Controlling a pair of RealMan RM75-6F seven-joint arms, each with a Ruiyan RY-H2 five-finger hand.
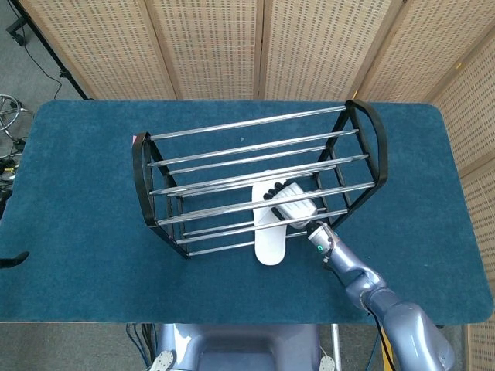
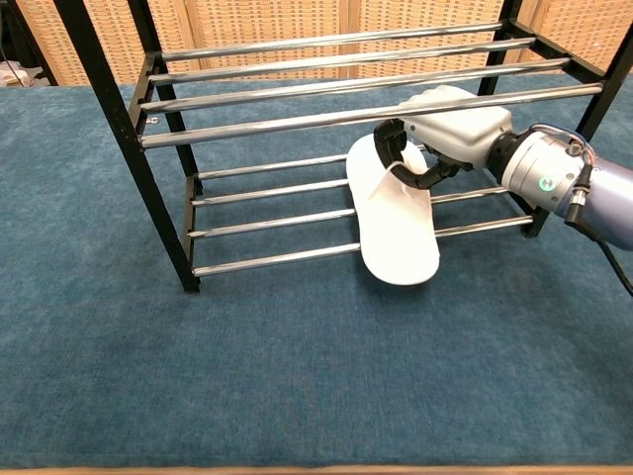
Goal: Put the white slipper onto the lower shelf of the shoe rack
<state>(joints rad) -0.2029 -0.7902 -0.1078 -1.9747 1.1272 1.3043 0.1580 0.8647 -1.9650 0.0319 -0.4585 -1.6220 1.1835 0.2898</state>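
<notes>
The white slipper [image 2: 394,220] lies partly on the lower shelf rails of the black and chrome shoe rack [image 2: 336,109], heel end inside, toe sticking out past the front rail over the carpet. My right hand [image 2: 450,134] reaches in between the two shelves and grips the slipper's strap. From above, the slipper [image 1: 271,241] pokes out of the rack [image 1: 255,182] at its front, and the right hand [image 1: 290,202] shows through the top rails. The left hand appears at the left edge of the head view.
A blue carpeted table [image 1: 85,201] carries the rack near its middle. Wicker folding screens [image 1: 263,46] stand behind the table. The rack's dark end frames [image 2: 119,129] rise on either side of the shelves.
</notes>
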